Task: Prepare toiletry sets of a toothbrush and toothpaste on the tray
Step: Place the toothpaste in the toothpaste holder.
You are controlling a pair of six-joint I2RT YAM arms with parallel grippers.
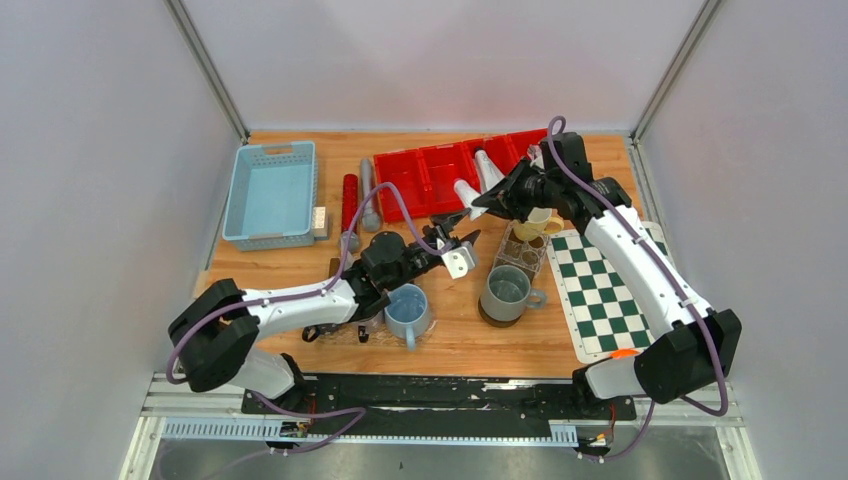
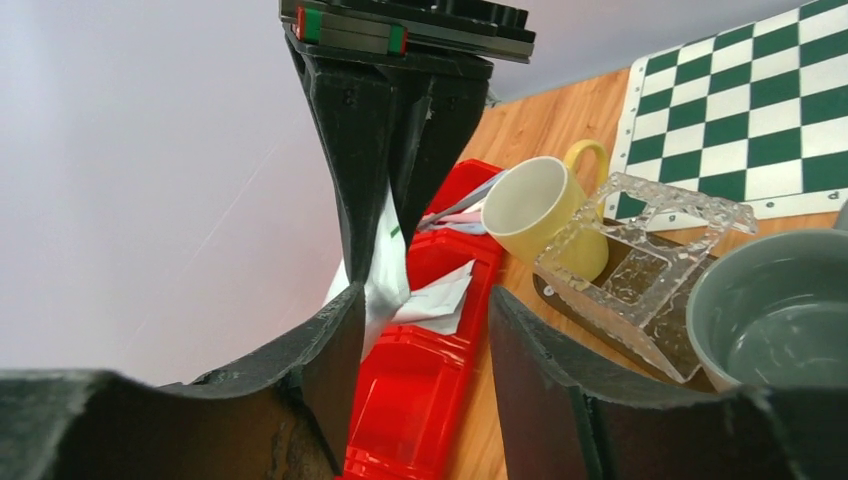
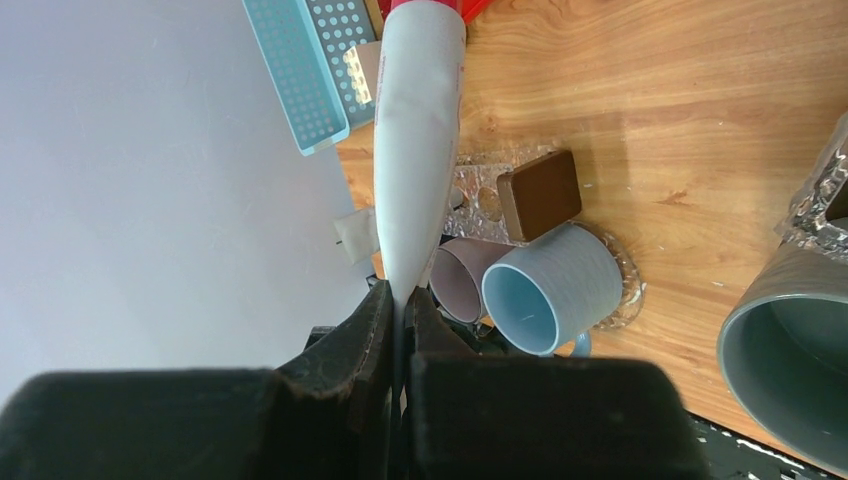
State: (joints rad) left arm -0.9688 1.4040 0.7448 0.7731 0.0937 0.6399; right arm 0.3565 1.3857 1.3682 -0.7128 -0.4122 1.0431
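One toothpaste [image 1: 466, 192] is up off the table, at the lower edge of the red tray [image 1: 420, 172], centre of the top view. Right gripper [image 1: 480, 204] is clamped tight on its flat crimped end. The right wrist view shows the tube widening away from the closed fingers toward the top of frame. Left gripper [image 2: 422, 315] sits lower left of the tube in the top view, jaws apart. In its own view the tube hangs down from the right claw into the gap between the two fingers, tight by the frame-left one; touching or not, can't tell. Second toothpaste [image 1: 488, 168] lies in the tray, just above and right of the held one. Lower in the top view: blue mug [image 1: 405, 312] by the left wrist, grey mug [image 1: 506, 290] right of it, clear holder [image 1: 523, 250] and yellow mug [image 1: 538, 222] beside the checkered mat [image 1: 600, 290]. Blue basket [image 1: 270, 192] upper left.
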